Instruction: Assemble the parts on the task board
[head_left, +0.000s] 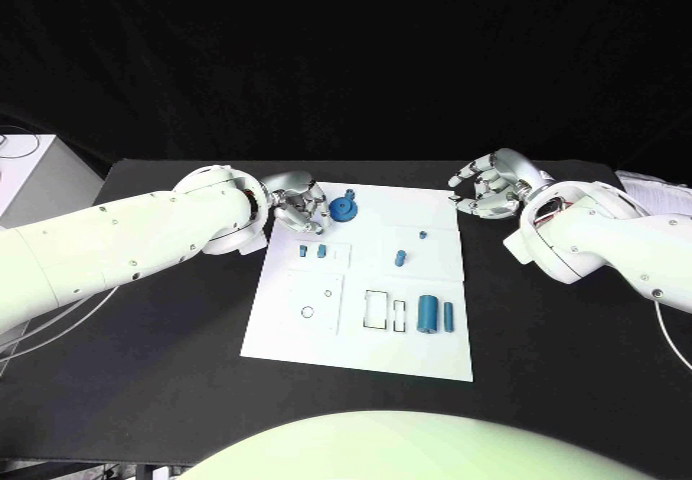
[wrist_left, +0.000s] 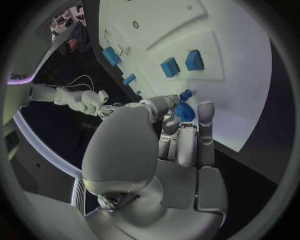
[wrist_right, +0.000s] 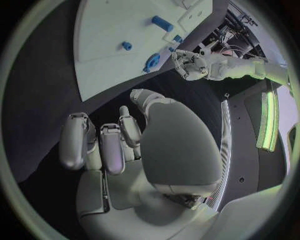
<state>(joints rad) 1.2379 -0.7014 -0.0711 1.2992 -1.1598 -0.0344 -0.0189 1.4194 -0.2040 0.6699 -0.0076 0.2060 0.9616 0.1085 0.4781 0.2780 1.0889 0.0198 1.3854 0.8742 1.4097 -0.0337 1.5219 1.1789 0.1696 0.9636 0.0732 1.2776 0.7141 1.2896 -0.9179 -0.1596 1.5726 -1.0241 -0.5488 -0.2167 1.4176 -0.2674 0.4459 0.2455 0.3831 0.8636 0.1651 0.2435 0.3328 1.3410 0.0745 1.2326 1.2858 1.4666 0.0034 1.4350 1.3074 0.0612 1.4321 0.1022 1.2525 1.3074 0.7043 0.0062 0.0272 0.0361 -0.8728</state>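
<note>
Both hands hold nothing yet, so we lower our partly open left hand (head_left: 296, 205) just beside the round blue part (head_left: 343, 208), while our right hand (head_left: 490, 186), fingers loosely curled, waits off the task board (head_left: 289, 335).

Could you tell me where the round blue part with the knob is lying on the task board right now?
In the head view the round blue part lies at the task board's far edge, on its left side, just beside the left hand's fingertips.

I saw the white board (head_left: 361, 335) lying flat mid-table. A round blue part (head_left: 343, 208) lay near its far edge, two small blocks (head_left: 313, 251) nearer, and two upright cylinders (head_left: 436, 314) toward its right side.
</note>
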